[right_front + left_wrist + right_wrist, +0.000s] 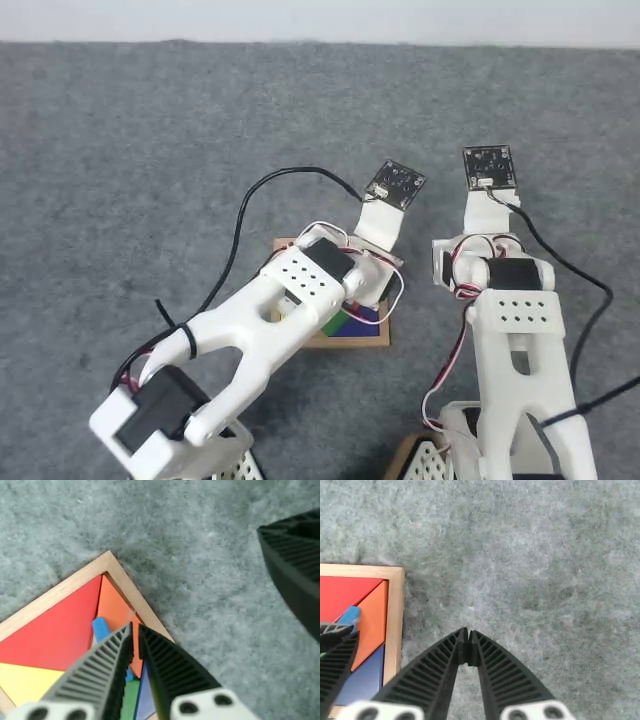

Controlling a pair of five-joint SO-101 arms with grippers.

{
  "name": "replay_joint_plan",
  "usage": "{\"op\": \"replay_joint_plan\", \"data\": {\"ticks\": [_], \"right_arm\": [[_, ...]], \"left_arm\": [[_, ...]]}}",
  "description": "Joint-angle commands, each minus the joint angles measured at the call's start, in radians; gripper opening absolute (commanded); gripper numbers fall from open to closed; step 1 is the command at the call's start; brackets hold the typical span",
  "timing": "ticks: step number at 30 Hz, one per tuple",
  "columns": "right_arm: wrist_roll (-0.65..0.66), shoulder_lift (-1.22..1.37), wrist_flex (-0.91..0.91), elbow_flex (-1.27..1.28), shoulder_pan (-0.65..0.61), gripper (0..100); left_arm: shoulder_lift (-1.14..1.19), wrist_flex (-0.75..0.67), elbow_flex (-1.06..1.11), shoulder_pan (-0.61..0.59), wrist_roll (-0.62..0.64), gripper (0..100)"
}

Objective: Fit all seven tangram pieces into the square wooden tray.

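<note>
The square wooden tray (126, 581) holds a red triangle (60, 625), an orange parallelogram (114, 610), a yellow piece (30, 682), a green piece (131, 700) and a dark blue piece (145, 700). A small light blue piece (101, 628) sits tilted over the seam between red and orange, not lying flat. My left gripper (135, 626) hangs shut over the orange parallelogram, right beside the light blue piece. My right gripper (468, 631) is shut above bare carpet, just off the tray's rim (395, 610). In the high view the left arm (300, 285) covers most of the tray (355, 340).
Grey carpet (150, 150) surrounds the tray on all sides. The right arm (500, 290) stands close to the tray's right side, and its dark finger (295, 565) shows in the left wrist view. Cables trail from both arms.
</note>
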Motion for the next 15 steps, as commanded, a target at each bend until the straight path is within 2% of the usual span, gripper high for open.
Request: {"op": "replay_joint_plan", "data": {"ticks": [1, 15], "right_arm": [[0.008, -0.022, -0.019, -0.011, 0.007, 0.8], [0.008, -0.022, -0.019, -0.011, 0.007, 0.8]], "left_arm": [[-0.017, -0.011, -0.016, -0.008, -0.009, 1], [-0.048, -0.006, -0.005, -0.009, -0.009, 1]]}}
